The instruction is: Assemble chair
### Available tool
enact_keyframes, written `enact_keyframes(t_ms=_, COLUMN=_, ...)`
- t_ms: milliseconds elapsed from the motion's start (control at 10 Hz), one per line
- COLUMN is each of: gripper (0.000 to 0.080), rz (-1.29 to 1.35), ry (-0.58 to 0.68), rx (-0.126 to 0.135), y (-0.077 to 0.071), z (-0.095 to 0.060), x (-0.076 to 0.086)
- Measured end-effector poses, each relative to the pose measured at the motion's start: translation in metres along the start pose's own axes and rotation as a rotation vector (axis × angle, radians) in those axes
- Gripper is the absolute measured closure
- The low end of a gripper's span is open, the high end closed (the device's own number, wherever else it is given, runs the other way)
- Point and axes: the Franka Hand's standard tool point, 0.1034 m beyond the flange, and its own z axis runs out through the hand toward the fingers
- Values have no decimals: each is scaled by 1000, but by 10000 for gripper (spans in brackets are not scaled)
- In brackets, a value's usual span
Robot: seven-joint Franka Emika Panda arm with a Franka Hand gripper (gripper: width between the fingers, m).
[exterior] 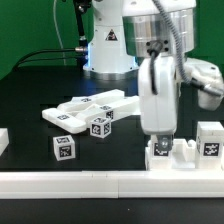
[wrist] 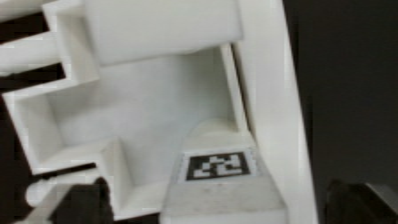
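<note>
My gripper [exterior: 159, 133] hangs straight down at the front right, just over a white chair piece [exterior: 171, 155] with short upright posts that rests against the border rail [exterior: 100, 183]. In the wrist view this piece [wrist: 125, 100] fills the frame, and a tagged square post [wrist: 217, 165] rises between my fingers. The dark fingertips [wrist: 54, 205] sit wide apart at both sides of the post with a gap to it, so the gripper [wrist: 222, 212] looks open. Flat chair slabs [exterior: 90, 107] and two tagged blocks [exterior: 63, 148] [exterior: 100, 126] lie to the exterior view's left.
Another tagged white block [exterior: 210, 138] stands at the exterior view's right by the rail. The robot base [exterior: 108, 45] is at the back centre with black cables beside it. A white edge [exterior: 3, 140] shows at the far left.
</note>
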Motion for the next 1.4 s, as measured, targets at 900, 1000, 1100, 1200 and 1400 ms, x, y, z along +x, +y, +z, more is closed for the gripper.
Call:
enact_keyframes(t_ms=900, gripper=151, rz=-478, ry=0, rx=59, y=19, z=-25, x=-11)
enact_keyframes(t_ms=1000, gripper=151, rz=-630, ry=11, rx=76, y=26, z=-30, x=-10)
enact_keyframes(t_ms=1100, gripper=151, rz=-791, ry=29, rx=81, y=34, z=-30, x=-13)
enact_keyframes(t_ms=1200, gripper=151, rz=-813, ry=39, rx=78, y=36, z=-26, x=-17)
enact_keyframes(t_ms=1400, gripper=151, rz=-984, ry=48, rx=74, y=36, z=-26, x=-14)
